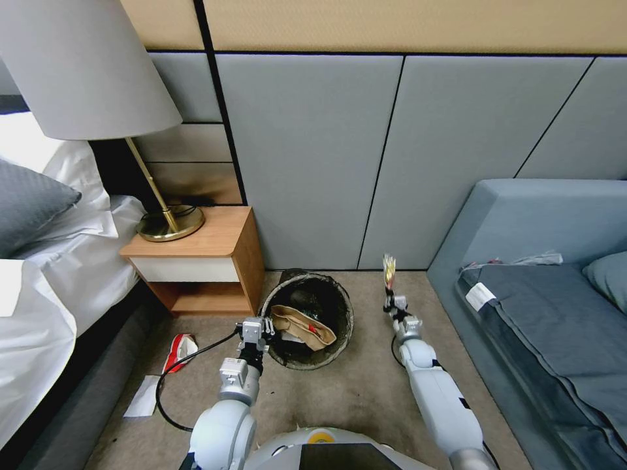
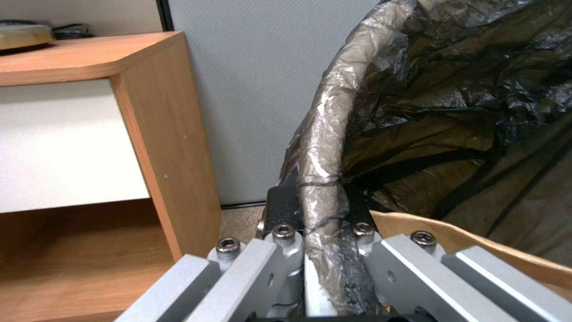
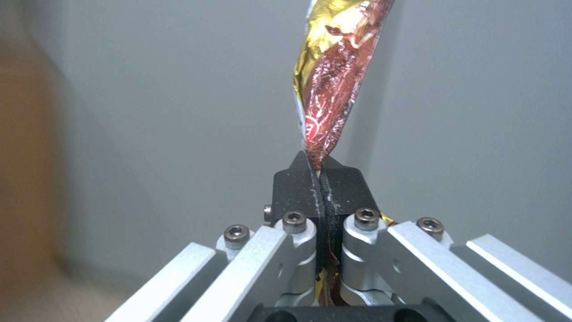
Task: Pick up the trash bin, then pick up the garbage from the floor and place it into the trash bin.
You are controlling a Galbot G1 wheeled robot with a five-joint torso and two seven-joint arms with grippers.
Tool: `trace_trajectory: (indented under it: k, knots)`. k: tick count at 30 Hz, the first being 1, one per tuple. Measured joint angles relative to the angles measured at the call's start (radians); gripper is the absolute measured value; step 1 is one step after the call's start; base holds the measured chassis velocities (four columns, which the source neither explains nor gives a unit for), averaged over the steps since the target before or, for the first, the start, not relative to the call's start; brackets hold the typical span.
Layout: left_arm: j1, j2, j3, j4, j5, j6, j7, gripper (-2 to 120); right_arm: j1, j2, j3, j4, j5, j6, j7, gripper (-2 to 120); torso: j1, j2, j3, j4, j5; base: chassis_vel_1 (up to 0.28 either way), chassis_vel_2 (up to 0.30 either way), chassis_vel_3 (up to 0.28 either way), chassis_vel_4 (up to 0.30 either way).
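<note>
Jaws of the right gripper (image 3: 321, 176) are pinched together on the bottom corner of the yellow snack wrapper (image 3: 334, 67), which stands up from them in a crumpled, foil-shiny twist of gold and red. In the head view that gripper (image 1: 390, 295) holds the wrapper (image 1: 389, 267) just right of the trash bin (image 1: 339, 339) and not yet over its mouth. I judge the wrapper nearly weightless, limp and slick, so a tight nip on a folded edge suits it best, and it may cling when let go.

Jaws of the left gripper (image 2: 321, 232) are clamped on the trash bin's (image 2: 325, 147) rim, one inside and one outside, at its left side (image 1: 266, 325). The bin looks light but thin-walled, and the black liner folded over the rim is slippery; the rim is the only firm hold. A tan paper bag (image 1: 302, 326) lies inside it. Left of the bin, on the floor, lie a red-and-white crushed carton (image 1: 179, 348) and a white paper (image 1: 144, 397).
</note>
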Motion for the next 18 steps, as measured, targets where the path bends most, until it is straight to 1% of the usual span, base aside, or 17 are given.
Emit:
trace_trajectory:
  k: [1, 2, 3, 5, 6, 7, 9, 10, 12, 13, 15, 16, 18]
  knots:
    - [-0.001, 0.001, 0.002, -0.001, 0.000, 0.000, 0.000, 0, -0.023, 0.000, -0.015, 0.068, 0.003, 0.013, -0.021, 0, 0.000, 0.000, 0.000, -0.0001, 0.0005, 0.000, 0.000, 0.000, 0.000]
    - [-0.001, 0.002, 0.003, -0.002, 0.000, 0.000, 0.000, 0, -0.042, -0.001, -0.029, 0.118, 0.014, 0.043, -0.066, 0, 0.000, 0.000, 0.000, -0.0002, 0.0005, 0.000, 0.000, 0.000, 0.000]
    - [-0.001, 0.002, 0.003, -0.002, 0.000, 0.000, 0.000, 0, -0.042, -0.001, -0.029, 0.118, 0.014, 0.043, -0.066, 0, 0.000, 0.000, 0.000, -0.0002, 0.0005, 0.000, 0.000, 0.000, 0.000]
    - [-0.001, 0.002, 0.005, -0.002, 0.000, 0.000, 0.000, 0, -0.072, -0.004, -0.048, 0.178, 0.026, 0.083, -0.130, 0, 0.000, 0.000, 0.000, 0.0000, 0.0006, 0.000, 0.000, 0.000, 0.000]
    - [-0.001, 0.002, 0.005, -0.002, 0.000, 0.000, 0.000, 0, -0.072, -0.004, -0.048, 0.178, 0.026, 0.083, -0.130, 0, 0.000, 0.000, 0.000, 0.0000, 0.0006, 0.000, 0.000, 0.000, 0.000]
    - [-0.001, 0.003, 0.006, -0.002, 0.000, 0.000, 0.000, 0, -0.096, -0.009, -0.062, 0.218, 0.034, 0.103, -0.170, 0, 0.000, 0.000, 0.000, -0.0002, 0.0006, 0.000, 0.000, 0.000, 0.000]
    - [-0.002, 0.003, 0.007, -0.002, 0.000, 0.000, 0.000, 0, -0.104, -0.011, -0.065, 0.228, 0.037, 0.107, -0.180, 0, 0.000, 0.000, 0.000, 0.0000, 0.0006, 0.000, 0.000, 0.000, 0.000]
    - [-0.002, 0.003, 0.008, -0.002, 0.000, 0.000, 0.000, 0, -0.143, -0.021, -0.087, 0.279, 0.043, 0.127, -0.225, 0, 0.000, 0.000, 0.000, -0.0003, 0.0004, 0.000, 0.000, 0.000, 0.000]
    - [-0.002, 0.003, 0.008, -0.002, 0.000, 0.000, 0.001, 0, -0.159, -0.027, -0.094, 0.293, 0.042, 0.135, -0.240, 0, 0.000, 0.000, 0.000, 0.0001, 0.0006, 0.000, 0.000, 0.000, 0.000]
    - [-0.004, 0.003, 0.009, -0.002, 0.000, 0.000, 0.001, 0, -0.190, -0.034, -0.119, 0.312, 0.037, 0.151, -0.261, 0, 0.000, 0.000, 0.000, -0.0005, 0.0007, 0.000, 0.000, 0.000, 0.000]
    - [-0.004, 0.002, 0.009, -0.001, 0.000, 0.000, 0.001, 0, -0.195, -0.036, -0.122, 0.314, 0.037, 0.153, -0.262, 0, 0.000, 0.000, 0.000, -0.0003, 0.0005, 0.000, 0.000, 0.000, 0.000]
    - [-0.006, 0.002, 0.012, 0.000, 0.000, 0.000, 0.001, 0, -0.220, -0.039, -0.146, 0.315, 0.024, 0.170, -0.272, 0, 0.000, 0.000, 0.000, -0.0003, 0.0006, 0.000, 0.000, 0.000, 0.000]
    - [-0.006, 0.002, 0.013, 0.001, 0.001, 0.000, 0.001, 0, -0.232, -0.038, -0.156, 0.300, 0.014, 0.187, -0.279, 0, 0.000, 0.000, 0.000, -0.0001, 0.0005, 0.000, 0.000, 0.000, 0.000]
